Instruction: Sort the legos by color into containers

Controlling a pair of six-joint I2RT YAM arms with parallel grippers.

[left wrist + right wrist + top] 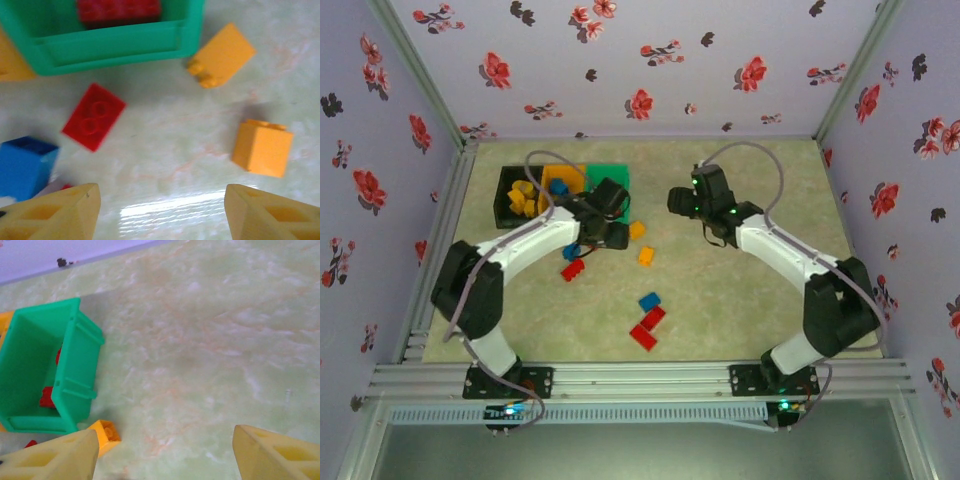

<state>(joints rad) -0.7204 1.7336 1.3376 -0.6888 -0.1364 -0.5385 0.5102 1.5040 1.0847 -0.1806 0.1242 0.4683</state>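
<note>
Three containers stand at the back left: a black bin [510, 195] holding yellow legos, an orange-yellow bin [563, 180] with a blue lego in it, and a green bin [610, 177] [115, 45] [75, 370] holding red legos [119, 10] [47, 396]. My left gripper [615, 236] [160, 210] hovers open over bare table just in front of the green bin. Around it lie a red lego [94, 116], a blue lego [25, 165] and two yellow legos [221, 55] [262, 148]. My right gripper [676, 201] [165, 455] is open and empty, right of the green bin, with a yellow lego [104, 435] by its left finger.
More loose legos lie nearer the front: a blue [571, 252] and a red [573, 269] by the left arm, then a blue [649, 300] and two reds [653, 317] [642, 337] mid-table. Flowered walls close in the back and both sides.
</note>
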